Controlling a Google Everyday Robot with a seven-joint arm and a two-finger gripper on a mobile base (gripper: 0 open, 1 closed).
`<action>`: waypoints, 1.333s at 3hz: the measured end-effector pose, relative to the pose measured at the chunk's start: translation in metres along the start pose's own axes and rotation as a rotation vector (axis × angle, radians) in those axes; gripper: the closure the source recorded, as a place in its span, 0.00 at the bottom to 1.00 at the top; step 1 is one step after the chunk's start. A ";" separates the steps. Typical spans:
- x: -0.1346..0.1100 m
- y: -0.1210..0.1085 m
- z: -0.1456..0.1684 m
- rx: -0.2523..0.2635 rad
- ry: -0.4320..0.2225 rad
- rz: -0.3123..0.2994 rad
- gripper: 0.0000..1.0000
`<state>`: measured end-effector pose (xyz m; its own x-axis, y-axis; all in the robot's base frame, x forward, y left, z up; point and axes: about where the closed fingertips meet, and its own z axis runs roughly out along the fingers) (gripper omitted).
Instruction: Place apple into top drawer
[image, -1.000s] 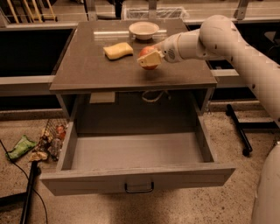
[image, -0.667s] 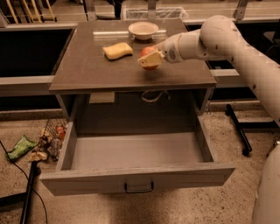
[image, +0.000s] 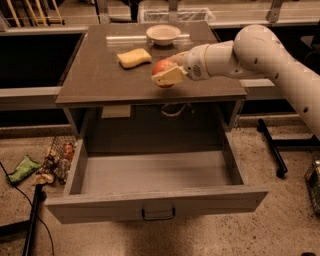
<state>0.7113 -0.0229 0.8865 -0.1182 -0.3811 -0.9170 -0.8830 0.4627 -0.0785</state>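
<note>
The tool (image: 169, 76) grasps the small round orange-red apple (image: 160, 66) over the near part of the brown worktop (image: 100, 75). The wide grey wooden top drawer (image: 100, 206) stands open below.

Gripper (image: 169, 76) low over the front part of the brown tabletop (image: 95, 75). Just left of the jaws and slightly beyond, a yellow sponge (image: 134, 58), flat on that top. Farther behind the jaws, a pale bowl (image: 163, 34), upright near the back edge. Far below and left of the jaws, on the floor, a green wrapper (image: 22, 169) beside a wire basket (image: 59, 156) of litter.
</note>
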 end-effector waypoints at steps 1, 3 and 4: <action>0.002 0.052 -0.012 -0.076 -0.040 -0.038 1.00; 0.036 0.126 -0.024 -0.132 -0.043 0.006 1.00; 0.060 0.142 -0.027 -0.094 -0.016 0.056 1.00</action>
<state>0.5663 -0.0019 0.8310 -0.1618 -0.3434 -0.9251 -0.9139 0.4059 0.0091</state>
